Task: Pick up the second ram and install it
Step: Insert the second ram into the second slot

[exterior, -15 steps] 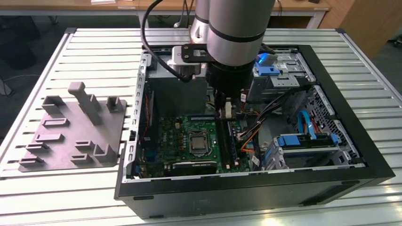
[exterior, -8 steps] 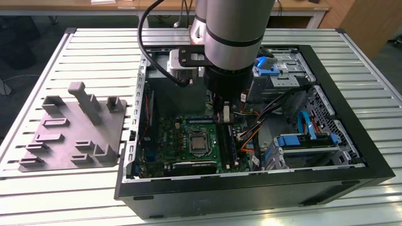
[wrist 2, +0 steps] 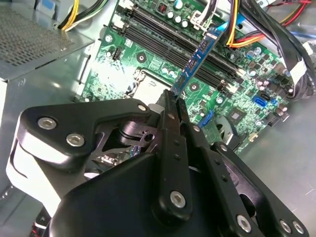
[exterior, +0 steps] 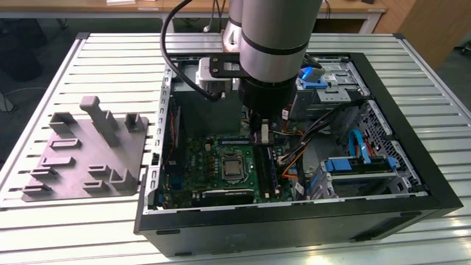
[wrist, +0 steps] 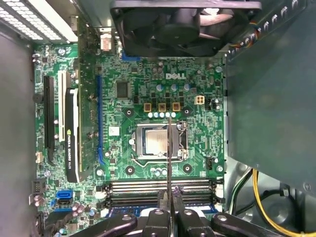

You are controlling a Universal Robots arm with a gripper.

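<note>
My gripper [wrist 2: 174, 97] is shut on the second ram [wrist 2: 198, 56], a narrow blue-green strip that sticks out from between the fingertips. It hangs above the green motherboard [wrist 2: 148, 64], over the black memory slots [wrist 2: 168, 29] and apart from them. In the first wrist view the ram [wrist: 168, 143] shows edge-on as a thin line crossing the processor socket [wrist: 157, 140], with the memory slots [wrist: 148, 190] close to the gripper [wrist: 169, 198]. In the exterior view the gripper [exterior: 263, 138] is down inside the open computer case [exterior: 294, 221], just above the motherboard [exterior: 213, 165].
A grey fixture plate [exterior: 81, 160] lies on the slatted table at the exterior view's left. Inside the case are a black fan [wrist: 182, 24], an upright expansion card [wrist: 74, 133], cable bundles [wrist 2: 276, 29] and blue drive brackets [exterior: 353, 165].
</note>
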